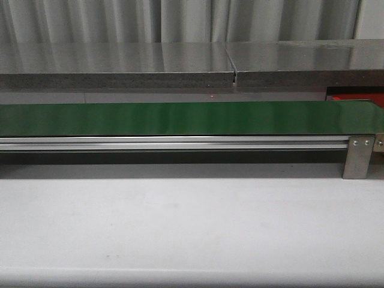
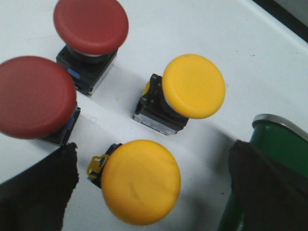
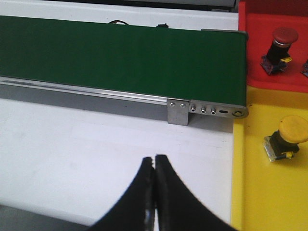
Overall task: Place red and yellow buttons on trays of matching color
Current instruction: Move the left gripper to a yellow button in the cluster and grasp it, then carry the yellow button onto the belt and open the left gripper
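Observation:
In the left wrist view, two red buttons [image 2: 90, 25] [image 2: 33, 96] and two yellow buttons [image 2: 193, 85] [image 2: 141, 182] stand on the white table. My left gripper [image 2: 154, 149] is open. The nearer yellow button lies between its dark fingers [image 2: 41, 192] and touches neither. My right gripper [image 3: 154, 161] is shut on nothing above bare white table. Beside it, a red tray [image 3: 269, 72] carries a red button [image 3: 281, 38], and a yellow tray [image 3: 260, 192] carries a yellow button [image 3: 288, 137]. Neither gripper shows in the front view.
A long green conveyor belt [image 1: 180, 118] on an aluminium rail crosses the table, with a metal bracket [image 1: 358, 157] at its right end. Its rounded end [image 2: 279, 139] sits by my left gripper's right finger. A sliver of the red tray [image 1: 355, 97] shows behind the belt.

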